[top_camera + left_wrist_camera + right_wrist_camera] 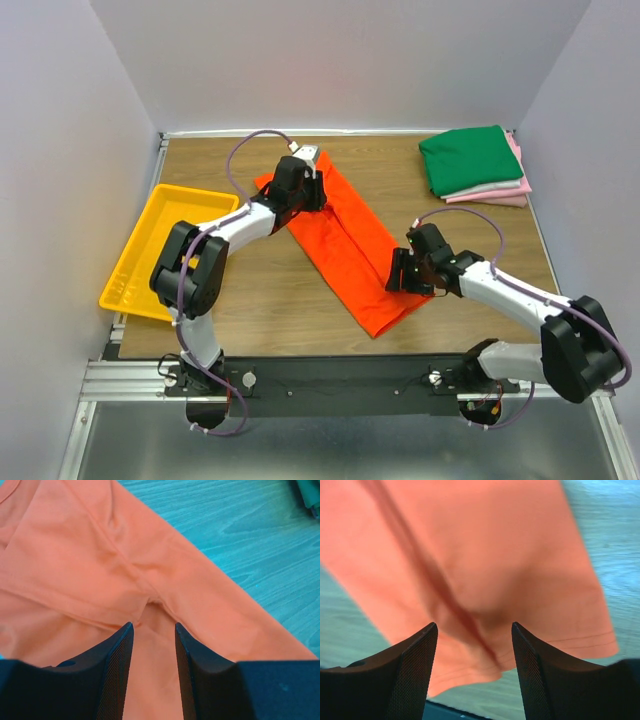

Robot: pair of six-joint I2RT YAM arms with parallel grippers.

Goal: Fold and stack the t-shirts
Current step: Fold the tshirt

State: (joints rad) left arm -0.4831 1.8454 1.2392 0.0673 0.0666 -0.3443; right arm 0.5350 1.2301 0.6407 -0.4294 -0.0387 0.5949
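Note:
The bright orange t-shirt (345,245) lies on the table as a long narrow strip, running diagonally from back left to front right. My left gripper (308,190) stands over its far end. In the left wrist view its jaws (154,625) are open, with flat orange cloth (90,555) and a crease below the gap. My right gripper (402,280) is at the strip's near right edge. It is open (474,626) just above the hem end of the orange cloth (485,540), holding nothing. A folded stack sits at the back right: a dark green t-shirt (470,160) on top, white and pink t-shirts (495,192) under it.
A yellow plastic tray (150,255) sits at the table's left edge, next to the left arm. Grey walls close in the table on three sides. A corner of the green shirt (310,492) shows at the upper right of the left wrist view.

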